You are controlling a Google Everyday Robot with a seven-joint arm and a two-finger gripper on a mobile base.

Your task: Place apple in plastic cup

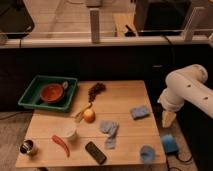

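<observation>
The apple [89, 115], yellow-orange, sits near the middle of the wooden table [125, 95], next to a banana [81, 112]. A white cup [70, 132] stands upright just left and in front of the apple. A blue cup [147, 153] stands at the table's front right corner. My gripper [169, 119] hangs pointing down from the white arm [187, 90], just off the table's right edge. It is far to the right of the apple and holds nothing that I can see.
A green tray [31, 92] with a red bowl [52, 93] sits at the back left. Dark grapes [96, 90], a blue sponge [140, 112], a crumpled blue cloth [109, 131], a black remote [95, 152], a red chili [61, 144] and a metal cup [28, 147] lie around.
</observation>
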